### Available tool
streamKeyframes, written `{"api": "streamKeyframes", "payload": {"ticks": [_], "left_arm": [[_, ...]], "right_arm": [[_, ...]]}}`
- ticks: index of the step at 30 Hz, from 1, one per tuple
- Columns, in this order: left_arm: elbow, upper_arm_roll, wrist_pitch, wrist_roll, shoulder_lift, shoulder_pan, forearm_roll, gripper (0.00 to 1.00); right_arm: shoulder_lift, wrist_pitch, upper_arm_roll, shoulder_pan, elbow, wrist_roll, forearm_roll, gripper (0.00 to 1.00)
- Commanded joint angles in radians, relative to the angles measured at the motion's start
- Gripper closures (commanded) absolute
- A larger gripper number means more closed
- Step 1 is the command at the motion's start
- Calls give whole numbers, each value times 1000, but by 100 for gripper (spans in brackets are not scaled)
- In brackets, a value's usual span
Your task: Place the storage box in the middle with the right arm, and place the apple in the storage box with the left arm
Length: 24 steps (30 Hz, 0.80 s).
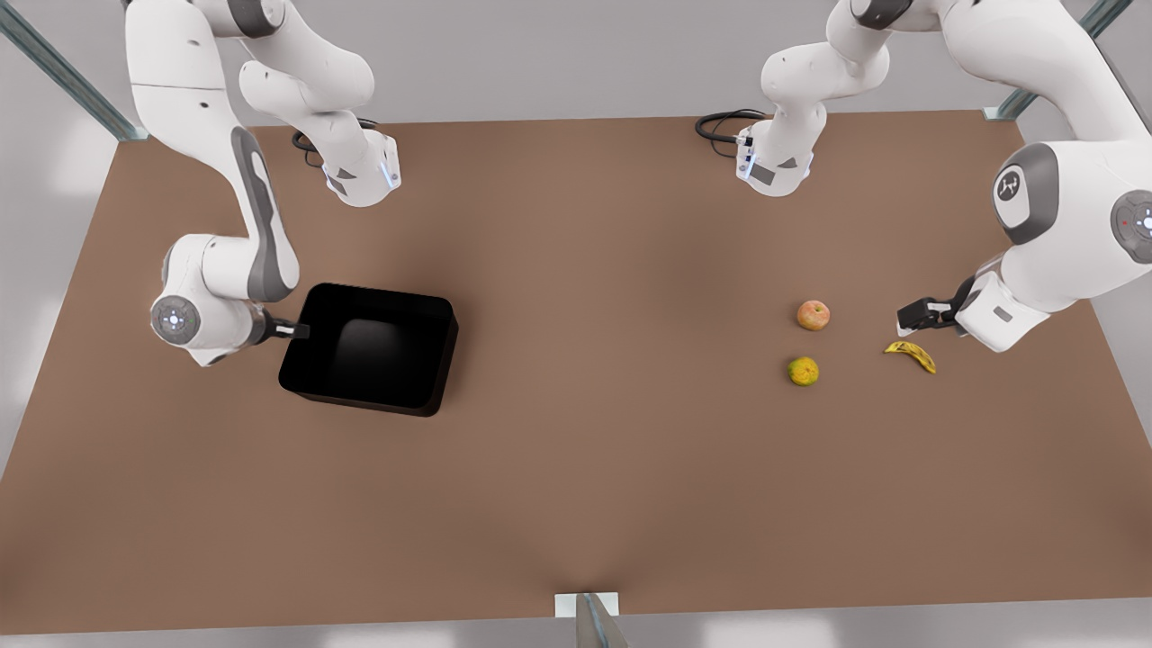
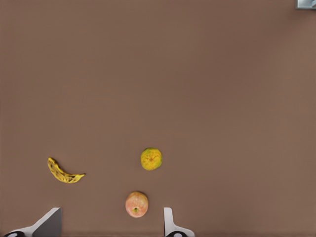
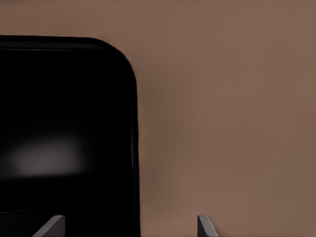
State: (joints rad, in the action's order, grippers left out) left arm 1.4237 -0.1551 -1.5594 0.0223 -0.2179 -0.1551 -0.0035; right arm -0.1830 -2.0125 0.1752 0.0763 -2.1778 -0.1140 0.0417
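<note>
The black storage box [image 1: 447, 355] sits on the table at the front view's left. My right gripper [image 1: 293, 330] is at its outer side wall, open, and its fingertips [image 3: 206, 226] straddle the box's rim [image 3: 134, 148] in the right wrist view. The reddish-orange apple [image 1: 813, 315] lies on the table at the front view's right. My left gripper [image 1: 914, 315] hovers open beside it, a short way off toward the front view's right. In the left wrist view the apple [image 2: 136, 204] lies just ahead of the open left gripper [image 2: 108, 223].
A yellow-green fruit [image 1: 803, 371] [image 2: 151, 159] lies close to the apple, and a spotted banana [image 1: 911, 354] [image 2: 63, 173] lies near the left gripper's fingertips. Bare brown table [image 1: 585, 450] stretches between the box and the fruits. Both arm bases stand at the table's far edge.
</note>
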Motion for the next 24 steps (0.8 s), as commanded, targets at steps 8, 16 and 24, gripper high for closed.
{"api": "streamKeyframes", "payload": {"ticks": [8, 16, 24], "left_arm": [[0, 3, 33, -2, -5, -3, 2, 0], [-2, 2, 33, -4, 2, -1, 4, 0], [-2, 0, 35, -5, 6, -1, 4, 0]], "right_arm": [[-113, -158, 1, 30, -7, -184, -26, 0], [-127, -155, 1, 28, 0, -153, -26, 47], [-150, -101, 3, 14, 35, -138, -25, 77]]}}
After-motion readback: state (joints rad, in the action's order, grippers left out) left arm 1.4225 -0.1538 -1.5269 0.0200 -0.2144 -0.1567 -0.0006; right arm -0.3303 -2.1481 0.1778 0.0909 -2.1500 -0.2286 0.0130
